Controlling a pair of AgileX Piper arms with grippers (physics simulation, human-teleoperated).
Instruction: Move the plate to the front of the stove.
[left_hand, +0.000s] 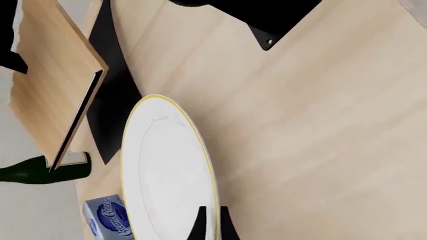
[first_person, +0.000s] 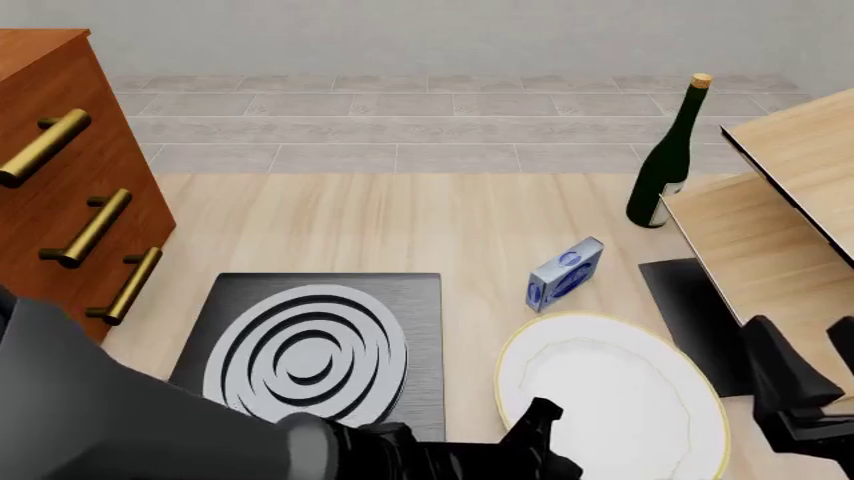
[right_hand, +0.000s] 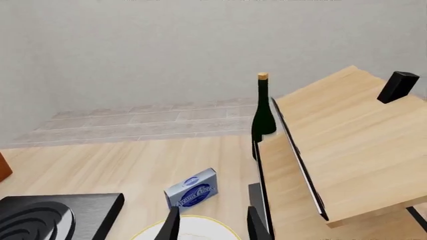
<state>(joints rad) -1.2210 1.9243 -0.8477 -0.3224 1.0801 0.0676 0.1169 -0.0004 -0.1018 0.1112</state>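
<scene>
Now the left gripper has its jaws closed thinly on the near left rim of the plate, which lies just right of the stove; lift before dragging nearward and left, while the right gripper hangs open

Table: light wood, grain running front to back, evenly lit. Beyond the far edge, a floor of pale grey tiles in staggered rows, ending at a plain light grey wall. At the table's left edge, a reddish-brown wooden drawer unit with three brass bar handles. At the right edge, light wood shelf boards with dark edging, stacked at two levels. No windows in view. Shadows soft and faint.
</scene>
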